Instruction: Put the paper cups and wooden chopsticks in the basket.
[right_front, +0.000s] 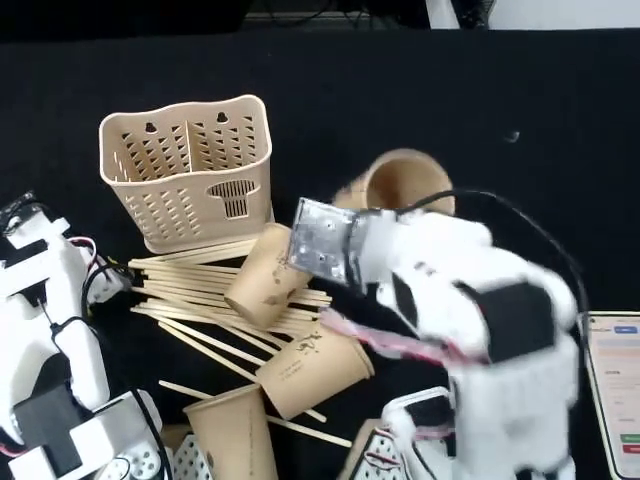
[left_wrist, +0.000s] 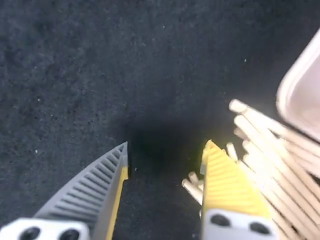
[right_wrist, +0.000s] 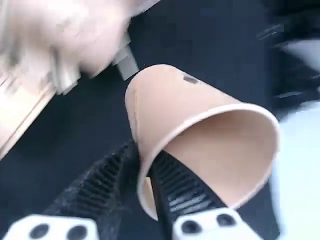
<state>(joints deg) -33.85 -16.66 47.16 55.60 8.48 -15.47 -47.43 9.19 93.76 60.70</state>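
My right gripper (right_wrist: 147, 182) is shut on the rim of a tan paper cup (right_wrist: 200, 135), one black finger inside and one outside. In the high view that cup (right_front: 405, 180) hangs tilted to the right of the beige basket (right_front: 187, 170), above the table. A pile of wooden chopsticks (right_front: 200, 290) lies in front of the basket, with a second cup (right_front: 262, 275) lying on it and a third (right_front: 315, 368) at its near edge. My left gripper (left_wrist: 165, 167) is open over the black cloth, beside the chopsticks' ends (left_wrist: 260, 150).
Another cup (right_front: 232, 435) lies at the front edge between the arms' bases. A phone (right_front: 615, 390) rests at the right edge. The basket's rim (left_wrist: 300, 95) is close behind the chopsticks in the left wrist view. Black cloth stretches behind and right of the basket.
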